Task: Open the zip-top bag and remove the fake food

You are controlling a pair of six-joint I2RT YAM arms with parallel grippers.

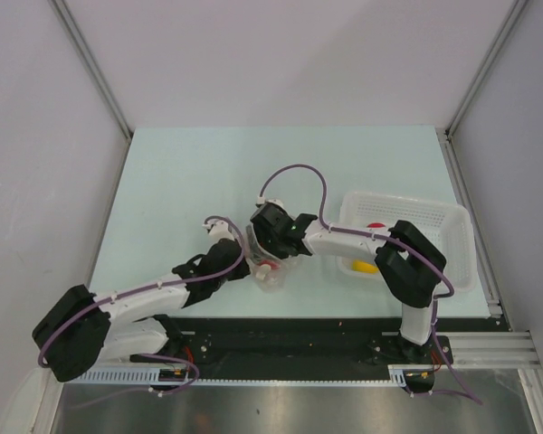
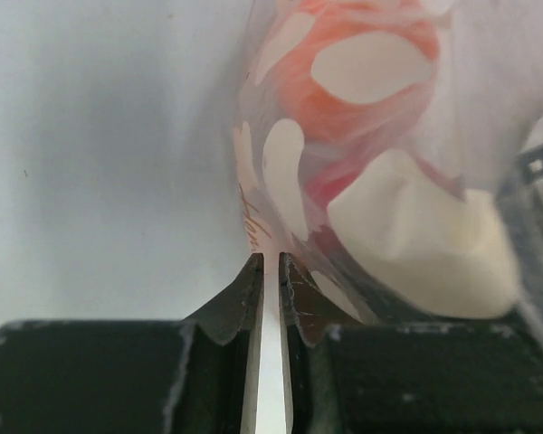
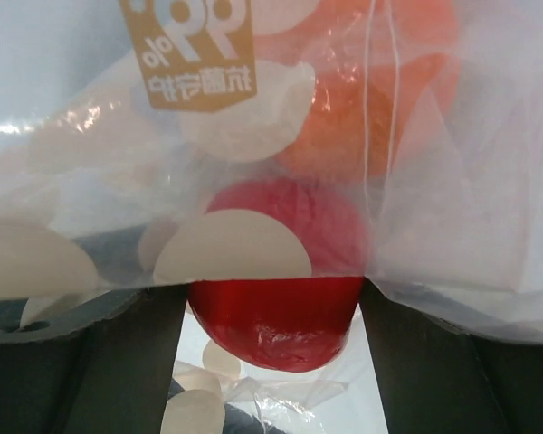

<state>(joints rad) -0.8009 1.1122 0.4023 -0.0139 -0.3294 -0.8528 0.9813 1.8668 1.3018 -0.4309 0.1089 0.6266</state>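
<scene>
Your left end effector [image 2: 271,264] is nearly closed, pinching a thin edge of the zip-top bag [image 2: 344,136]. Your right end effector [image 3: 273,303] grips a red piece of fake food [image 3: 276,321] between widely spread fingers. The bag sits mid-way across the desk [image 1: 181,181], at 9 o'clock from the basket [image 1: 457,221].

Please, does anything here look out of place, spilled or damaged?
Nothing stands out. The zip-top bag is crumpled between the left gripper, pinching its edge, and the right gripper, whose fingers close on a red fruit. A red piece and a yellow piece lie inside the white basket, not spilled.
</scene>
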